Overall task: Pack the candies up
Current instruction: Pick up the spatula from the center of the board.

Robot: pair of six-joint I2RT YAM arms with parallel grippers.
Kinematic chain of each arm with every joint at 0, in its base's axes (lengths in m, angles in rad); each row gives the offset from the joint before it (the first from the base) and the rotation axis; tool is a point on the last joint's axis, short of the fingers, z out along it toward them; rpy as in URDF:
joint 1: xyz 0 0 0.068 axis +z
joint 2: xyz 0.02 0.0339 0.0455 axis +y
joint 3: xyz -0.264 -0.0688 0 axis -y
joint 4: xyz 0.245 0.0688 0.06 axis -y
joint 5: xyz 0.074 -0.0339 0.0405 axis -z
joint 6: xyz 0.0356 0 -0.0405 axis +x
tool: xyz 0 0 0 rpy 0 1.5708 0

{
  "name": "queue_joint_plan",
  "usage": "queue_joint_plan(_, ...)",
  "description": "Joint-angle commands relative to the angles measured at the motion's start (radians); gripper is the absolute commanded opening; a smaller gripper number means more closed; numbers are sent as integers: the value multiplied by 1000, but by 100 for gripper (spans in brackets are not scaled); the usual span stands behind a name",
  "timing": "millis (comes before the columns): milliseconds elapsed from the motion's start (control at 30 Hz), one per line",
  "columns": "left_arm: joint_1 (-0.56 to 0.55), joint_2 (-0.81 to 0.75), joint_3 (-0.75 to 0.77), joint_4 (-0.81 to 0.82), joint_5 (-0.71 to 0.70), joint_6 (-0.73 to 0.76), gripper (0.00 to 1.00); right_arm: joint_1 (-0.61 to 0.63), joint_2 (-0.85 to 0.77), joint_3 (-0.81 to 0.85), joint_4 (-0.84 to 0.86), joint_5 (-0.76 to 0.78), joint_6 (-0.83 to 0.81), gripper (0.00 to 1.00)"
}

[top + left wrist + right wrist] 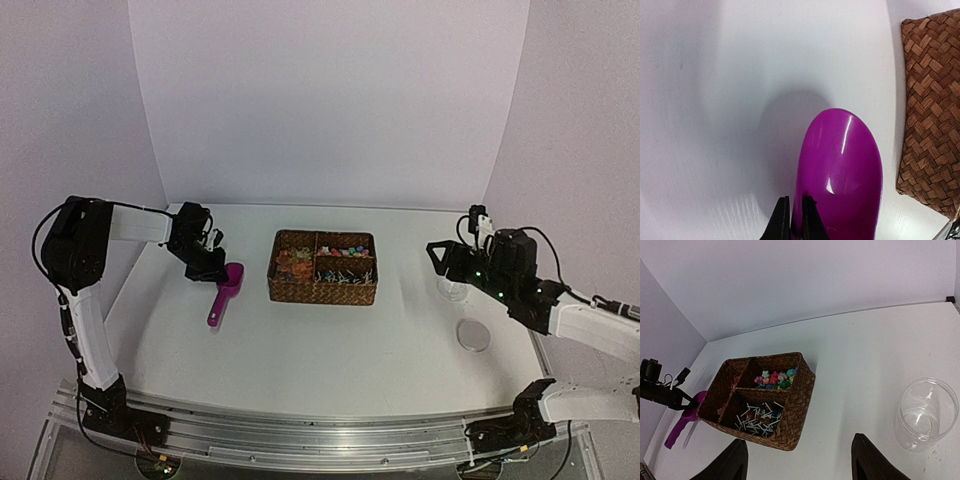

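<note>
One scoop (222,298), bowl far, handle near

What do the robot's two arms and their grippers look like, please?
Both the left arm and right arm have white links joined by bulky black joints, with thin black cables looping alongside. Small green lights glow on the right arm. The left gripper and right gripper have black fingers.

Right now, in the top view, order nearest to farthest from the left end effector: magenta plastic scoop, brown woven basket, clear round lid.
1. Magenta plastic scoop: left, gripped.
2. Brown woven basket: centre.
3. Clear round lid: far right.
</note>
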Motion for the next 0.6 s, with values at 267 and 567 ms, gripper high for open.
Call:
queue_joint_plan(267,-31,-271,63,-299,-172,-417,0,483,703,1020,-712,350,215,67)
queue_joint_plan(567,-120,-300,66,-279,-211,-445,0,647,1120,1537,-777,191,213,79)
